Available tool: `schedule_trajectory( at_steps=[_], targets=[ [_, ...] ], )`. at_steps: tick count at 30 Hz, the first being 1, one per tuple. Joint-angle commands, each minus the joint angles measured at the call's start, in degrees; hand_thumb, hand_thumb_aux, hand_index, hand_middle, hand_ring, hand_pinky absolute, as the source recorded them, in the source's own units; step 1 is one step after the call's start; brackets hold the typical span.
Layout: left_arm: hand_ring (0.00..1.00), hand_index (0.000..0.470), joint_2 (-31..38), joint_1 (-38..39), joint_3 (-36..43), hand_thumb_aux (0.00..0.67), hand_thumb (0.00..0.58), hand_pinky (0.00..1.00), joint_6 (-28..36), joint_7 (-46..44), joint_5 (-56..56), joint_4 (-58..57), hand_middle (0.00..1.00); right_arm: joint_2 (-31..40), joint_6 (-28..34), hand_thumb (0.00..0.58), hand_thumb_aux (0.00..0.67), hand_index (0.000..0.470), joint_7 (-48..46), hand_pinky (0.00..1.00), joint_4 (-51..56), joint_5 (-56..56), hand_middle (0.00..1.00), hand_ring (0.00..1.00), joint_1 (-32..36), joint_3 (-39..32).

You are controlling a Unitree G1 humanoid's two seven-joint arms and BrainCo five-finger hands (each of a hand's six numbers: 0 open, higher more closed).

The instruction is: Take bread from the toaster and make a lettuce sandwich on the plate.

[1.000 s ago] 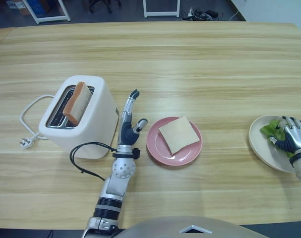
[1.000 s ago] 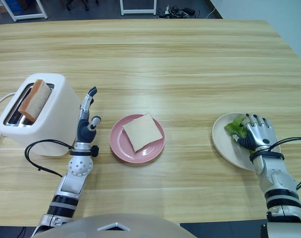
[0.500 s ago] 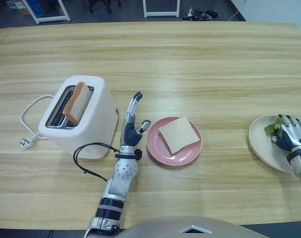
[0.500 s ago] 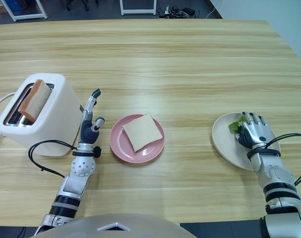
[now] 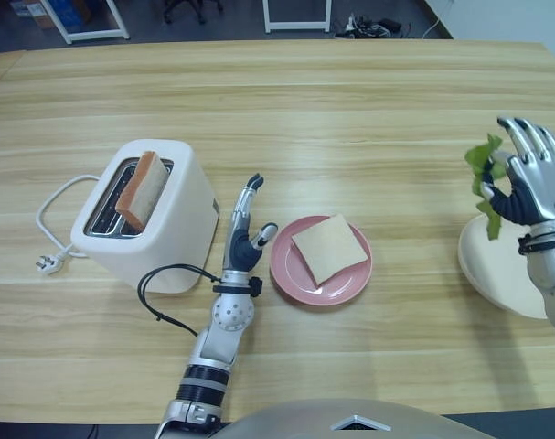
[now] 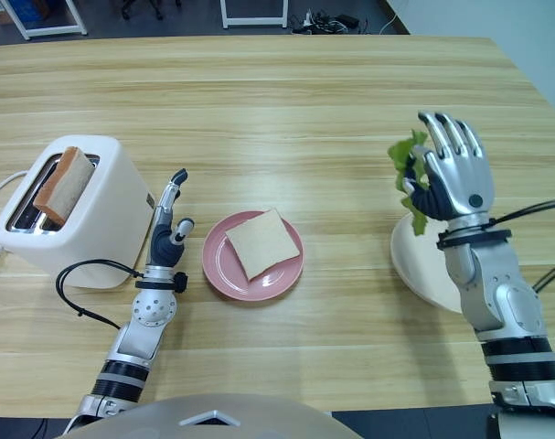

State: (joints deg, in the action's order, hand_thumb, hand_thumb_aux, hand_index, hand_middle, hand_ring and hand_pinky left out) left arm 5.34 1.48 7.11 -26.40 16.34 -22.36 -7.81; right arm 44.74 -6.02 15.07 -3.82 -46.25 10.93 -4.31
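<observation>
The wide tabletop (image 5: 350, 101) carries a white toaster (image 5: 181, 229) at its left, a second slice (image 5: 142, 187) standing in the slot, ready for lifting. The pink plate (image 5: 286, 265) beside it bears a bare slice (image 5: 329, 249), awaiting its leaf. The right hand (image 6: 455, 178) pinches the lettuce (image 6: 405, 165) in its fingers high over the cream plate (image 5: 496, 270), clear for carrying. The left hand (image 5: 243, 233) stands between toaster and pink plate, fingers straight, empty.

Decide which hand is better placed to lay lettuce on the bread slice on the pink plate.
Right. The right hand holds the lettuce above the cream plate, so it need only carry it to the bread slice. The left hand stands empty between toaster and pink plate.
</observation>
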Motion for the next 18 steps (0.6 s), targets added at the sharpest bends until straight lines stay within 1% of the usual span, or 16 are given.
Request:
schedule_trajectory(
  at_steps=[1,4,8,12,18],
  targets=[
    [0.00,0.000,-0.50,0.01,0.00,0.000,0.000,0.00,0.08,-1.17,1.93,-1.70,0.00,-7.42,-1.14,0.580,0.670,0.470,-3.14,0.00,-0.06,-3.21,0.00,0.00,5.75,-7.99],
    [0.00,0.000,-0.75,0.05,0.11,0.000,0.000,0.00,-0.09,-1.51,2.31,-2.18,0.00,-13.19,-2.79,0.580,0.670,0.470,-3.67,0.00,4.95,-6.07,0.00,0.00,7.73,-14.94],
    [0.00,0.000,-0.76,0.00,0.01,0.000,0.000,0.00,-0.22,-1.85,2.70,-2.41,0.00,-16.76,-4.89,0.580,0.670,0.470,-3.23,0.00,10.62,-8.37,0.00,0.00,6.59,-20.63],
    [0.00,0.000,-1.00,-0.08,-0.08,0.000,0.000,0.00,-0.20,-1.86,2.81,-2.71,0.00,-17.55,-6.32,0.580,0.670,0.470,-3.20,0.00,12.88,-9.52,0.00,0.00,4.81,-23.61],
    [0.00,0.000,-1.17,-0.60,0.11,0.000,0.000,0.00,-0.31,-1.85,2.82,-3.55,0.00,-17.96,-6.90,0.580,0.670,0.470,-3.54,0.00,12.51,-10.16,0.00,0.00,3.68,-25.03]
  ],
)
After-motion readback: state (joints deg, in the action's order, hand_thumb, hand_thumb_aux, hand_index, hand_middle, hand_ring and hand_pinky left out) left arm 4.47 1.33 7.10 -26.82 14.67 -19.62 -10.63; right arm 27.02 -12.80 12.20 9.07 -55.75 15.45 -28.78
